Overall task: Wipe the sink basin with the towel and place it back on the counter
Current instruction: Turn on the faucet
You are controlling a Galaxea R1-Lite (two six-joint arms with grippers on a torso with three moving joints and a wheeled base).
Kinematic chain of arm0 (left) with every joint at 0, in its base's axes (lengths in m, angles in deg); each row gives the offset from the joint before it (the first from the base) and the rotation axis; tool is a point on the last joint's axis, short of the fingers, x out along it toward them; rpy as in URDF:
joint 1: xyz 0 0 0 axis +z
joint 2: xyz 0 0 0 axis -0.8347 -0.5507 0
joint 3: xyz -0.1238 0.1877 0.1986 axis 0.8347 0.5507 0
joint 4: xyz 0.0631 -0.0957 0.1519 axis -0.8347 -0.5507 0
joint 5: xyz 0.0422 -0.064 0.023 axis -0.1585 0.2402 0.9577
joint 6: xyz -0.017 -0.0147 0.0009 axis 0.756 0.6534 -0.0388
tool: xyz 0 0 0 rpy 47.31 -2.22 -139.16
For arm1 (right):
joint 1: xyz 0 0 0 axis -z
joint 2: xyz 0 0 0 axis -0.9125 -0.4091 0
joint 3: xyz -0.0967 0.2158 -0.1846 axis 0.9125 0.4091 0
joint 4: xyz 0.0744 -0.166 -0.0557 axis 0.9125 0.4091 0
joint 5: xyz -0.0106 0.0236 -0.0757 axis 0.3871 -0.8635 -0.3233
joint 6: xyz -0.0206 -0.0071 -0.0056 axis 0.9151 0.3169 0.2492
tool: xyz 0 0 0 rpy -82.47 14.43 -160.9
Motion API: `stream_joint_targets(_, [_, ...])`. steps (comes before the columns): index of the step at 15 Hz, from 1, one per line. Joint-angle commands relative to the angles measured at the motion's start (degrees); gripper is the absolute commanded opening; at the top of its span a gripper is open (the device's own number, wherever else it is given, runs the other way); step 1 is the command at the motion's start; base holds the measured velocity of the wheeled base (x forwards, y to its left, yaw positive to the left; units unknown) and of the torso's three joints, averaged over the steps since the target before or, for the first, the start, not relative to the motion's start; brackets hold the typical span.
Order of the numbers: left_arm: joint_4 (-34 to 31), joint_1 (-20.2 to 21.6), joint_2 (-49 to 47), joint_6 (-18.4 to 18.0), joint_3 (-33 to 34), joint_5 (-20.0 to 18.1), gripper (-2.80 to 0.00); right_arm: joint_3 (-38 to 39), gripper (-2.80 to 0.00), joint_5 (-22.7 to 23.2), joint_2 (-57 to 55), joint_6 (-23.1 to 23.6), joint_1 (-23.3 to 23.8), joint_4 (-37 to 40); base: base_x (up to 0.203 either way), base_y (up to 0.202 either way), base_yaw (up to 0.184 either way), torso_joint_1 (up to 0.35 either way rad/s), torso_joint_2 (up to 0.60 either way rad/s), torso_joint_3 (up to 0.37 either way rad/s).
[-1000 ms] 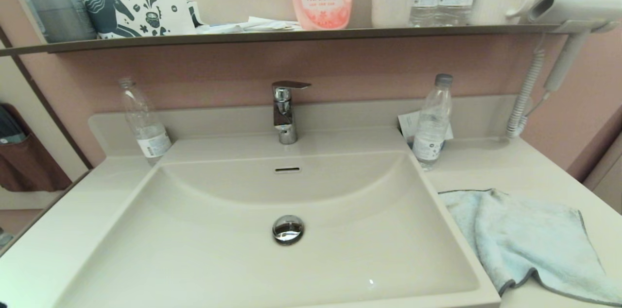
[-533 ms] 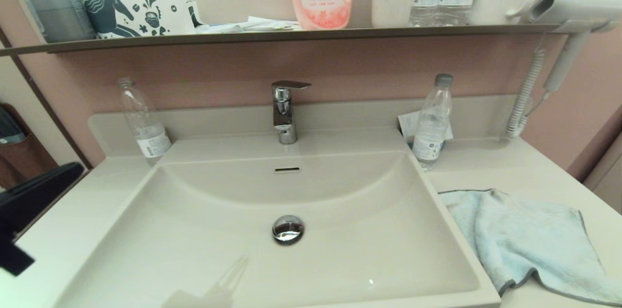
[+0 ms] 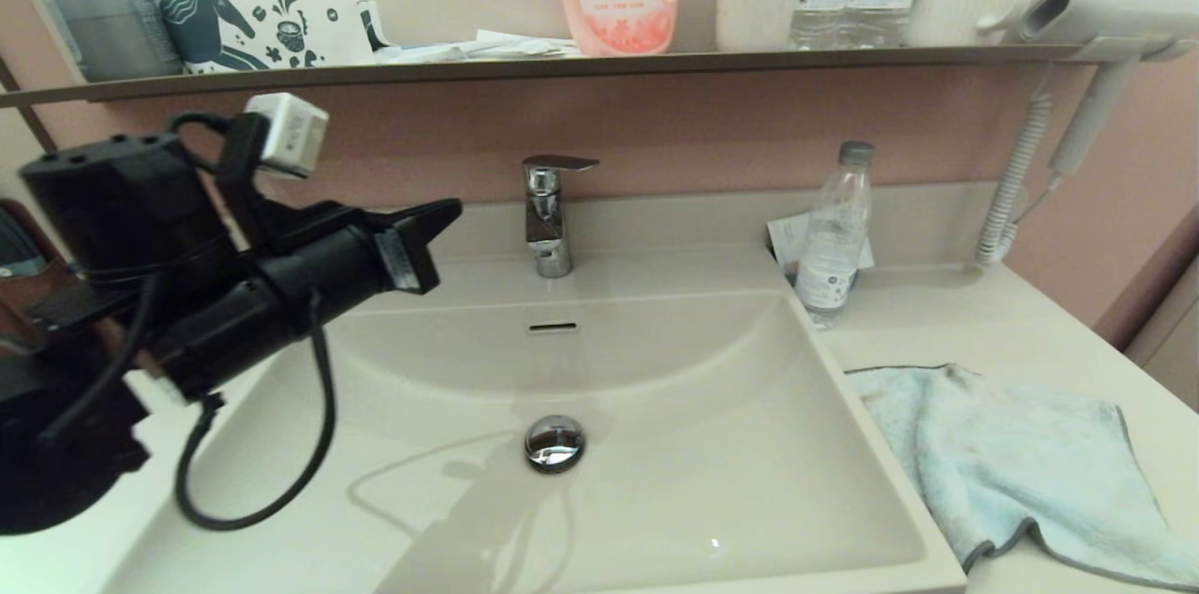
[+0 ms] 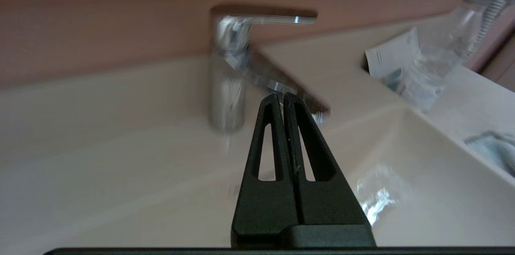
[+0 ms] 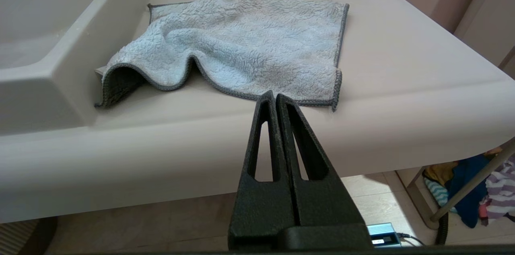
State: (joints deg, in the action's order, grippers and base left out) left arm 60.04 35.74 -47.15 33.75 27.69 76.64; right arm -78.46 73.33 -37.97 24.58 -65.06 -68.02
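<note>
The cream-white sink basin (image 3: 712, 482) lies in the middle, with its chrome drain plug (image 3: 555, 441) and overflow slot (image 3: 554, 327). The pale-blue towel (image 3: 1021, 472) (image 5: 249, 46) with dark grey trim lies rumpled on the counter (image 3: 984, 322) to the basin's right. My left gripper (image 3: 450, 212) (image 4: 281, 96) is shut and empty, held high over the basin's left side and pointing toward the faucet. My right gripper (image 5: 275, 95) is shut and empty, low in front of the counter's front edge, facing the towel. It does not show in the head view.
A chrome faucet (image 3: 548, 215) stands behind the basin. A clear water bottle (image 3: 832, 238) and a card stand at the back right. A dark shelf (image 3: 749, 60) above carries bottles and cups. A hair dryer (image 3: 1096, 13) hangs at the right with a coiled cord (image 3: 1012, 191).
My left arm has risen from the lower left into full view and now hangs over the basin's left side. The towel has not moved.
</note>
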Motion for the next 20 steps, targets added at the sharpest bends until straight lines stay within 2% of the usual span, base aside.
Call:
stream_joint_targets(1, [2.7, -3.1, -12.9, -1.8, -7.3, 1.2, -2.80, 0.0, -2.80, 0.0, 0.0, 0.0, 0.0, 0.0, 0.000, 0.000, 0.000, 0.000, 0.00, 0.000])
stream_joint_targets(2, [2.3, -4.1, -14.5, -3.1, -9.9, 1.7, -2.80, 0.0, -2.80, 0.0, 0.0, 0.0, 0.0, 0.0, 0.000, 0.000, 0.000, 0.000, 0.00, 0.000])
stream_joint_targets(6, [-7.9, -6.0, -16.8, -5.0, -16.5, 0.7, -2.80, 0.0, -2.80, 0.0, 0.0, 0.0, 0.0, 0.0, 0.000, 0.000, 0.000, 0.000, 0.00, 0.000])
stream_joint_targets(10, [-11.8, -6.8, -19.1, -5.9, -23.9, 0.8, -2.80, 0.0, -2.80, 0.0, 0.0, 0.0, 0.0, 0.0, 0.000, 0.000, 0.000, 0.000, 0.00, 0.000])
stream_joint_targets(14, [-12.0, -5.8, -23.4, -5.9, -29.2, 1.2, -2.80, 0.0, -2.80, 0.0, 0.0, 0.0, 0.0, 0.0, 0.000, 0.000, 0.000, 0.000, 0.00, 0.000])
stream_joint_targets(17, [-11.9, -5.5, -25.3, -5.8, -33.3, 2.9, -2.80, 0.0, -2.80, 0.0, 0.0, 0.0, 0.0, 0.0, 0.000, 0.000, 0.000, 0.000, 0.00, 0.000])
stream_joint_targets(20, [-11.7, -5.0, -26.3, -5.9, -35.3, 3.9, -2.80, 0.0, -2.80, 0.0, 0.0, 0.0, 0.0, 0.0, 0.000, 0.000, 0.000, 0.000, 0.00, 0.000])
